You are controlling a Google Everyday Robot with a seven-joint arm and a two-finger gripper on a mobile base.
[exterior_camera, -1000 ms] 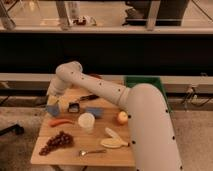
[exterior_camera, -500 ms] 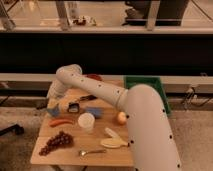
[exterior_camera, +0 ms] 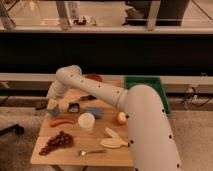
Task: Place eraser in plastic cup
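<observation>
My gripper (exterior_camera: pixel 52 103) hangs at the table's left edge, at the end of the white arm (exterior_camera: pixel 100 92) that reaches over from the right. It is well above the small light-blue plastic cup (exterior_camera: pixel 53 112), not touching its rim. The cup stands upright near the left edge. A small dark object with a pale part, possibly the eraser (exterior_camera: pixel 75 106), lies on the table just right of the gripper. I cannot tell whether anything is held in the gripper.
On the wooden table (exterior_camera: pixel 70 155): a cream-white cup (exterior_camera: pixel 86 122), a carrot (exterior_camera: pixel 61 121), grapes (exterior_camera: pixel 55 142), a spoon (exterior_camera: pixel 92 151), a banana (exterior_camera: pixel 113 140), an orange fruit (exterior_camera: pixel 121 117), a blue object (exterior_camera: pixel 95 111), a red bowl (exterior_camera: pixel 93 77). A green bin (exterior_camera: pixel 147 84) stands at the right.
The gripper has sunk slightly towards the light-blue cup at the left edge. Everything else on the table is as before.
</observation>
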